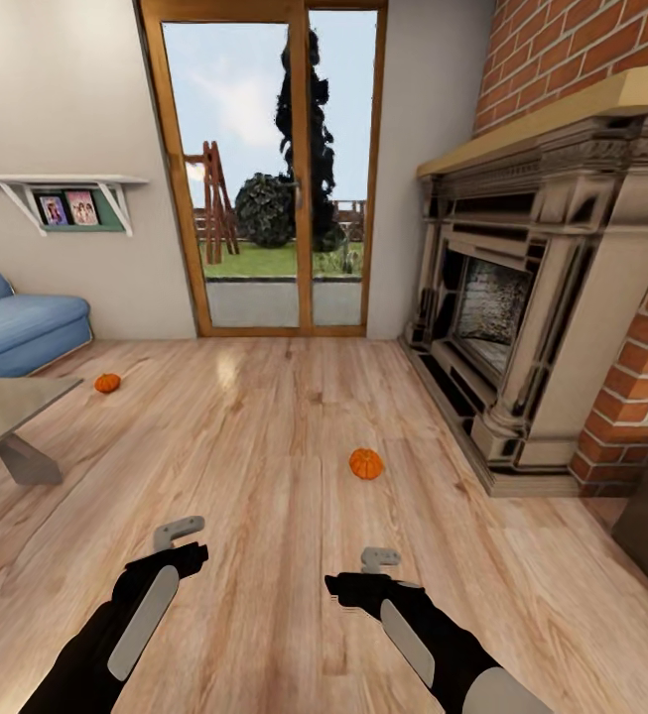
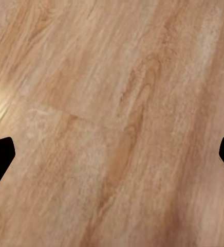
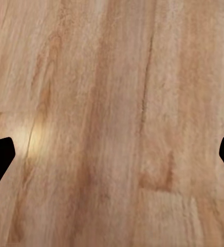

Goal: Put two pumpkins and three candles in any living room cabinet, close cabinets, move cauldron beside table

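We see two matte-black arms, each with a pale grey oblong panel; left claw point(image 1: 179, 533) and right claw point(image 1: 380, 559) have light grey fingers

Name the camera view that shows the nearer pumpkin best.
The head view: the nearer pumpkin sits whole on the wooden floor, ahead of the right gripper. Both wrist views show bare floorboards between dark fingertips instead.

One pumpkin point(image 1: 366, 463) lies on the floor point(image 1: 264, 446) before the fireplace point(image 1: 522, 297) — another point(image 1: 107, 383) beyond the table point(image 1: 6, 412), seemingly near the sofa point(image 1: 16, 327).
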Motion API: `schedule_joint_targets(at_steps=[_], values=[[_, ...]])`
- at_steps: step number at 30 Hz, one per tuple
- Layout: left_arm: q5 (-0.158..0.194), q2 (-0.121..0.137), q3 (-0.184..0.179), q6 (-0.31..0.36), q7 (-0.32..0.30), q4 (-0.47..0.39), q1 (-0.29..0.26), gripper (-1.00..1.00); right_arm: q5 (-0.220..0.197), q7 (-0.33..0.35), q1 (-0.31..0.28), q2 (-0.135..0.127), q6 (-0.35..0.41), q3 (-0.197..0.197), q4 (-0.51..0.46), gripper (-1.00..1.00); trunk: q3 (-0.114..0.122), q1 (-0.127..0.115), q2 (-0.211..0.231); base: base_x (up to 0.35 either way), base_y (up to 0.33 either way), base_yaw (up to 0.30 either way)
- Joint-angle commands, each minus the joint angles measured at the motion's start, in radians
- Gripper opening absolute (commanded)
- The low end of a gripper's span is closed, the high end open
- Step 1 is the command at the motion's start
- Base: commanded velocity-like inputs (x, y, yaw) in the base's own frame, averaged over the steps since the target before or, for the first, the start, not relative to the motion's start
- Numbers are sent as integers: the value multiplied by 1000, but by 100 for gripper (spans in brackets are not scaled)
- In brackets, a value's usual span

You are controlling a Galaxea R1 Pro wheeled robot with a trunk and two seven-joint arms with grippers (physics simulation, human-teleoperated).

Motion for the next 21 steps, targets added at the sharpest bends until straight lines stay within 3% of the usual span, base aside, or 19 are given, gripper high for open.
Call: schedule_joint_targets(at_steps=[1, 14, 21], values=[[10, 1, -3, 1, 10, -1, -1, 100, -9, -7, -1, -1, 3, 4, -2, 100, -1, 0, 0, 334, 0, 0], [10, 1, -3, 1, 10, -1, -1, 100, -9, -7, -1, -1, 3, 4, -2, 100, -2, 0, 0, 312, 0, 0], [8, 1, -3, 1, 10, -1, -1, 100, -10, 1, -1, -1, 3, 3, -1, 100, -3, 0, 0, 95, 0, -164]])
